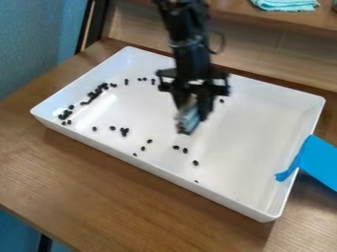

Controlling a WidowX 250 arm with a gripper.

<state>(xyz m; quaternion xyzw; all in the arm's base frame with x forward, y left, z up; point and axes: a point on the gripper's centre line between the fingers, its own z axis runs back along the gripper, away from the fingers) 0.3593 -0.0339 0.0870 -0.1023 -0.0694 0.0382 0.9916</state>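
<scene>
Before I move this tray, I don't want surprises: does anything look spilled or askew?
Two things look odd. Small black pieces lie loose in the white tray, unevenly crowded towards its picture-left side, as if spilled. A blue strip, perhaps tape, laps over the tray's picture-right rim, its ragged end inside.

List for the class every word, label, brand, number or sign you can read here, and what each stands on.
None can be read.
White tray: no lettering visible.
Small black pieces: too small to tell.
Blue strip, wooden table and teal cloth: no lettering visible.
Robot arm: no marking legible.
</scene>
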